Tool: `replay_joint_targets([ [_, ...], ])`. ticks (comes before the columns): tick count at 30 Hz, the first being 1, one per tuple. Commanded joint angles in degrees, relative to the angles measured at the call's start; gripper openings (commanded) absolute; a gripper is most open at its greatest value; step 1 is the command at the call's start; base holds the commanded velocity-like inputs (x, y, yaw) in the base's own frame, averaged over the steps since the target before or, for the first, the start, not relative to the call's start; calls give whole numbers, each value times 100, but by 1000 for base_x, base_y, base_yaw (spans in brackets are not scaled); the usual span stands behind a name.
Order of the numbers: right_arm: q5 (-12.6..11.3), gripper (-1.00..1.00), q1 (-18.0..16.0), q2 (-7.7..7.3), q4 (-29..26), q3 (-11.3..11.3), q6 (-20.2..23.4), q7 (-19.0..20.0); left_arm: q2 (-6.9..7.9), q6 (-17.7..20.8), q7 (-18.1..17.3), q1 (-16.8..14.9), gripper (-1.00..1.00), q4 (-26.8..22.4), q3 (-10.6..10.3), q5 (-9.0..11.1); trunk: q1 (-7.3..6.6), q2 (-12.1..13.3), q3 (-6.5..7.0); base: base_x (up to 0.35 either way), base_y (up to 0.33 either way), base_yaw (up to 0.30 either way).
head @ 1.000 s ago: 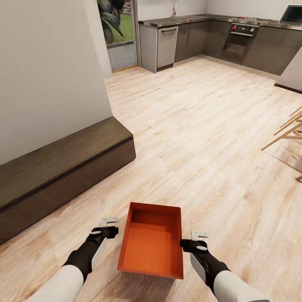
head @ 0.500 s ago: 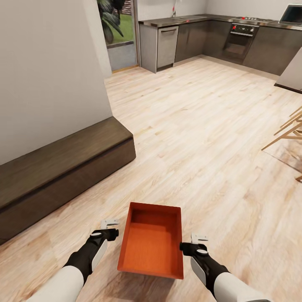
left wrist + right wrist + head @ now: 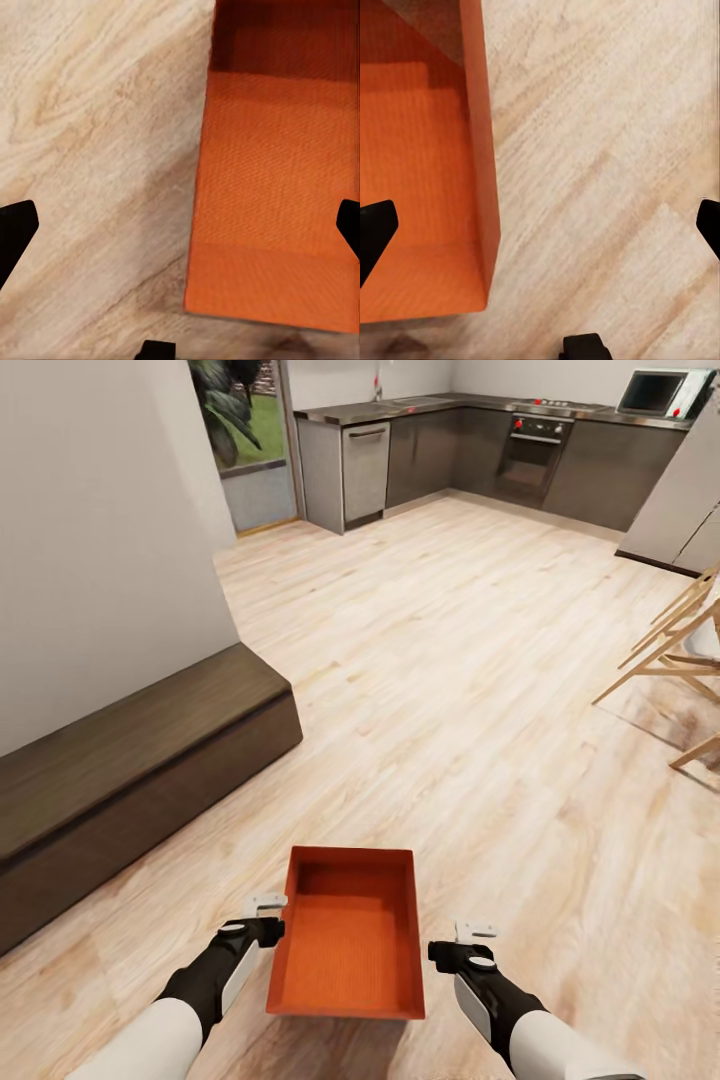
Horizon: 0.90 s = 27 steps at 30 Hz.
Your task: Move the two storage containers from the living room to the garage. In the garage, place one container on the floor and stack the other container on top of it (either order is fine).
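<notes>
Orange container [image 3: 345, 945] sits unheld between left gripper [image 3: 262, 916] and right gripper [image 3: 462, 945], both fingers spread, flanking its side walls.

A dark bench [image 3: 130, 760] lines the wall; kitchen cabinets [image 3: 450, 450] beyond.

Both your arms reach forward from the bottom of the head frame, white forearms running into black wrists. Your left pincer [image 3: 262, 906] sits lower left of center, your right pincer [image 3: 474, 932] lower right. In each wrist view the black fingertips [image 3: 16, 229] stand far apart, jaws spread wide.
</notes>
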Motion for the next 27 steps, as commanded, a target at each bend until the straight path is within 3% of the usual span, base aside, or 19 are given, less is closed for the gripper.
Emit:
replay_joint_targets([
  [1,-60,100,-1,0,-9,31,23,-28,3,32,33,1,100,-11,-19,38,0,-2,-3,0,0,-238],
  [11,-59,100,-1,15,21,37,-30,-23,20,31,33,1,100,137,-25,35,0,-2,-3,0,0,-70],
  [19,6,100,-1,294,163,40,-309,-5,35,22,33,1,100,173,-8,91,0,-2,-3,0,0,-1],
  [27,34,100,-1,334,198,53,-416,281,35,-106,33,1,100,131,-41,33,0,-2,-3,0,0,0],
])
